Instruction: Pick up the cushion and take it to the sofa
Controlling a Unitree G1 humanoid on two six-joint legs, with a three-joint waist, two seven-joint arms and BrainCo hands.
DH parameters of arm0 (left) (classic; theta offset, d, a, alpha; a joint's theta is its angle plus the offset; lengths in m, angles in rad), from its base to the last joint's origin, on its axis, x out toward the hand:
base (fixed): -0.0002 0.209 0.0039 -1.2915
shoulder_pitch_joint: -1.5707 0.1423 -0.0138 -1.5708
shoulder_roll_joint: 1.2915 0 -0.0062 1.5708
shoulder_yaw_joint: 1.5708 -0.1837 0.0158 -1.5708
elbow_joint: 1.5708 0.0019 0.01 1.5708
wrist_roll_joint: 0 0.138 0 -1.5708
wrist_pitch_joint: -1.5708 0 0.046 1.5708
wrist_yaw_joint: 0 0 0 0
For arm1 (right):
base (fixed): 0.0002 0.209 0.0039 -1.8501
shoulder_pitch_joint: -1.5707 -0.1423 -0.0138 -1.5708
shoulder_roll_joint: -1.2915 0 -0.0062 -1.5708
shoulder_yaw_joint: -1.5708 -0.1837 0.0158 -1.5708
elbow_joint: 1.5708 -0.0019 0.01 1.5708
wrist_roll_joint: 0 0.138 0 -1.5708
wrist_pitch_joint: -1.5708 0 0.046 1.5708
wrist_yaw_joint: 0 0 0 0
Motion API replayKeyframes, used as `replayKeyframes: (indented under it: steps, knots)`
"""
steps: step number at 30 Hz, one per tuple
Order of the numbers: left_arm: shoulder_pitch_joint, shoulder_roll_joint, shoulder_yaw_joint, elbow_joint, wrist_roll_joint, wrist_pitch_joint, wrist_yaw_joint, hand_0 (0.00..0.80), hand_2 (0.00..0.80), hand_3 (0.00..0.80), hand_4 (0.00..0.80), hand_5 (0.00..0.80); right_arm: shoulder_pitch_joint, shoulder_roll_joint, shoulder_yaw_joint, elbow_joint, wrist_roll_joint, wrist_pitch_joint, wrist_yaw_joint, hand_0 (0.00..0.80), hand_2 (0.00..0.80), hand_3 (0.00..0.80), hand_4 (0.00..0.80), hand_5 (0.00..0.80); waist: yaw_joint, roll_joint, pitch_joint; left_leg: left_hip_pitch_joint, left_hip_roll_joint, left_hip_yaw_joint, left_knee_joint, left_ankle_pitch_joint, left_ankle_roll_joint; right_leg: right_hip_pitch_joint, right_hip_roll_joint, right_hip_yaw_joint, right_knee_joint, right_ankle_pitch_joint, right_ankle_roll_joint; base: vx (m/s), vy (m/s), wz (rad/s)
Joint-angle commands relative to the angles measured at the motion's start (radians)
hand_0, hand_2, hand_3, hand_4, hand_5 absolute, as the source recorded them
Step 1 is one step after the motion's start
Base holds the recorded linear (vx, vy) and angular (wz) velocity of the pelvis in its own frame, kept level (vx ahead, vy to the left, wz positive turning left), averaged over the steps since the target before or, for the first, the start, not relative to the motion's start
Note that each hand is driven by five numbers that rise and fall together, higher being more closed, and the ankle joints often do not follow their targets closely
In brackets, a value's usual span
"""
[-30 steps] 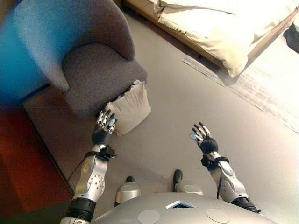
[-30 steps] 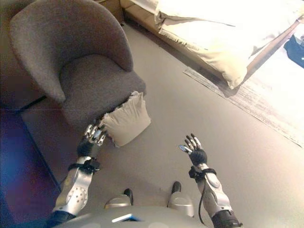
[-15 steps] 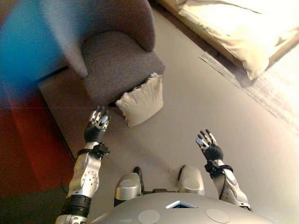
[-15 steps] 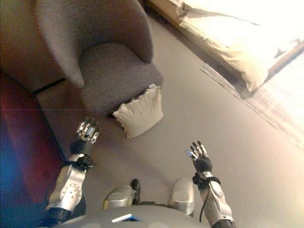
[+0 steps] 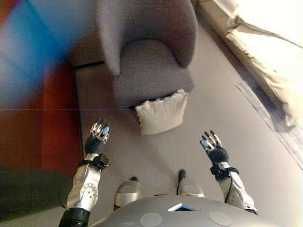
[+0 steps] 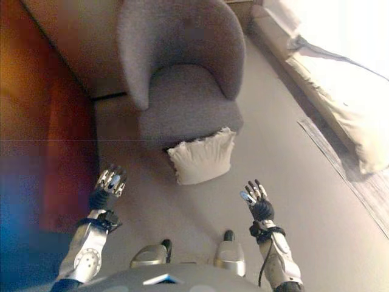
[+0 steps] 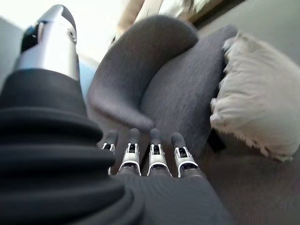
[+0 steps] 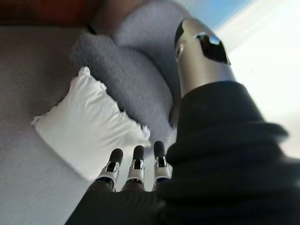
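One cushion (image 5: 161, 113), pale and fringed, sits at the centre of the frame on the floor (image 5: 208, 109), leaning against the front of the grey sofa (image 5: 151, 61) above it. Both hands hang apart from it with fingers straight and empty: the left hand (image 5: 97, 137) at lower left, the right hand (image 5: 211, 145) at lower right. Bedding (image 5: 274, 56) fills the upper right.

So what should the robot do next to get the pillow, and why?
Probably reach both hands forward and down toward the cushion. It leans on the floor against the grey armchair, while the left hand and right hand hover open on either side, touching nothing.
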Motion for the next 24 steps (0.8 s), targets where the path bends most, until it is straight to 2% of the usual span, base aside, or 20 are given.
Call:
replayKeyframes:
  steps: [1, 2, 5, 6, 8, 9, 13, 17, 18, 20, 22, 24]
  knots:
    - [0.008, 0.073, 0.083, -0.102, 0.0, -0.032, -0.046, 0.0, 0.0, 0.0, 0.0, 0.0, -0.025, 0.033, 0.017, -0.088, 0.028, 0.005, 0.027, 0.0, 0.0, 0.0, 0.0, 0.0, 0.04, -0.073, -0.003, 0.007, -0.057, 0.013, 0.071, -0.127, 0.105, -0.059, -0.159, 0.078, 0.01, 0.216, 0.07, 0.104, -0.311, 0.34]
    - [0.009, 0.075, 0.089, -0.106, -0.008, -0.03, -0.048, 0.0, 0.0, 0.0, 0.0, 0.0, -0.03, 0.031, 0.026, -0.088, 0.022, 0.006, 0.029, 0.0, 0.0, 0.0, 0.0, 0.0, 0.047, -0.077, -0.003, 0.008, -0.045, 0.01, 0.082, -0.132, 0.098, -0.057, -0.161, 0.065, 0.006, 0.206, 0.072, 0.113, -0.341, 0.2]
    - [0.021, 0.072, 0.108, -0.13, -0.032, -0.032, -0.012, 0.0, 0.0, 0.0, 0.0, 0.0, -0.063, 0.007, 0.056, -0.08, 0.014, 0.027, 0.04, 0.0, 0.0, 0.0, 0.0, 0.0, 0.07, -0.09, -0.004, 0.048, 0.013, 0.042, 0.088, -0.137, 0.073, -0.046, -0.146, -0.033, -0.001, 0.136, 0.075, 0.103, -0.341, -0.03]
    - [0.02, 0.069, 0.109, -0.128, -0.035, -0.032, -0.001, 0.0, 0.0, 0.0, 0.0, 0.0, -0.071, 0.004, 0.063, -0.081, 0.014, 0.035, 0.036, 0.0, 0.0, 0.0, 0.0, 0.0, 0.069, -0.091, -0.005, 0.06, 0.025, 0.047, 0.084, -0.136, 0.067, -0.042, -0.13, -0.033, -0.002, 0.118, 0.072, 0.131, -0.359, -0.33]
    - [0.014, 0.057, 0.111, -0.122, -0.046, -0.032, 0.023, 0.0, 0.0, 0.0, 0.0, 0.0, -0.084, -0.016, 0.08, -0.098, 0.012, 0.053, 0.031, 0.0, 0.0, 0.0, 0.0, 0.0, 0.06, -0.092, -0.014, 0.087, 0.06, 0.064, 0.075, -0.095, 0.05, -0.037, -0.089, -0.04, 0.0, 0.085, 0.058, 0.133, -0.349, -0.36]
    - [0.006, 0.05, 0.106, -0.116, -0.054, -0.031, 0.026, 0.0, 0.0, 0.0, 0.0, 0.0, -0.084, -0.029, 0.087, -0.108, 0.011, 0.053, 0.029, 0.0, 0.0, 0.0, 0.0, 0.0, 0.049, -0.088, -0.02, 0.091, 0.078, 0.069, 0.072, -0.057, 0.042, -0.03, -0.056, -0.035, -0.001, 0.056, 0.045, 0.118, -0.299, -0.19]
    - [-0.017, 0.026, 0.079, -0.11, -0.039, -0.034, 0.043, 0.0, 0.0, 0.0, 0.0, 0.0, -0.071, -0.056, 0.079, -0.125, 0.015, 0.067, 0.025, 0.0, 0.0, 0.0, 0.0, 0.0, 0.015, -0.072, -0.025, 0.092, 0.116, 0.066, 0.083, 0.053, 0.024, -0.029, 0.012, -0.031, 0.011, 0.015, -0.009, 0.108, -0.279, -0.19]
    - [-0.026, 0.016, 0.065, -0.118, -0.054, -0.031, 0.038, 0.0, 0.0, 0.0, 0.0, 0.0, -0.045, -0.069, 0.066, -0.112, 0.007, 0.06, 0.04, 0.0, 0.0, 0.0, 0.0, 0.0, -0.011, -0.066, -0.02, 0.052, 0.13, 0.068, 0.177, 0.114, 0.02, -0.031, 0.061, -0.037, 0.027, -0.018, -0.06, 0.073, -0.303, -0.17]
    - [-0.034, 0.013, 0.057, -0.121, -0.057, -0.026, 0.036, 0.0, 0.0, 0.0, 0.0, 0.0, -0.038, -0.067, 0.065, -0.105, 0.007, 0.051, 0.045, 0.0, 0.0, 0.0, 0.0, 0.0, -0.017, -0.069, -0.011, 0.008, 0.133, 0.082, 0.26, 0.134, 0.025, -0.024, 0.07, -0.043, 0.033, -0.03, -0.081, 0.042, -0.328, -0.09]
    - [-0.051, 0.012, 0.037, -0.112, -0.058, -0.012, 0.027, 0.0, 0.0, 0.0, 0.0, 0.0, -0.032, -0.058, 0.069, -0.086, 0.001, 0.028, 0.046, 0.0, 0.0, 0.0, 0.0, 0.0, -0.03, -0.071, 0.002, -0.055, 0.135, 0.133, 0.372, 0.128, 0.037, -0.012, 0.078, -0.069, 0.045, -0.041, -0.105, 0.059, -0.306, -0.02]
    - [-0.058, 0.004, 0.02, -0.103, -0.055, -0.007, 0.016, 0.0, 0.0, 0.0, 0.0, 0.0, -0.028, -0.05, 0.072, -0.078, -0.005, 0.014, 0.044, 0.0, 0.0, 0.0, 0.0, 0.0, -0.035, -0.065, 0.011, -0.067, 0.128, 0.165, 0.353, 0.125, 0.037, 0.0, 0.079, -0.083, 0.051, -0.046, -0.104, 0.086, -0.137, 0.0]
    - [-0.052, -0.008, -0.004, -0.102, -0.046, -0.018, -0.015, 0.0, 0.0, 0.0, 0.0, 0.0, -0.022, -0.045, 0.07, -0.077, 0.009, -0.012, 0.049, 0.0, 0.0, 0.0, 0.0, 0.0, -0.037, -0.046, 0.019, -0.059, 0.1, 0.187, 0.229, 0.142, 0.038, 0.009, 0.093, -0.082, 0.055, -0.062, -0.098, 0.136, -0.021, -0.1]
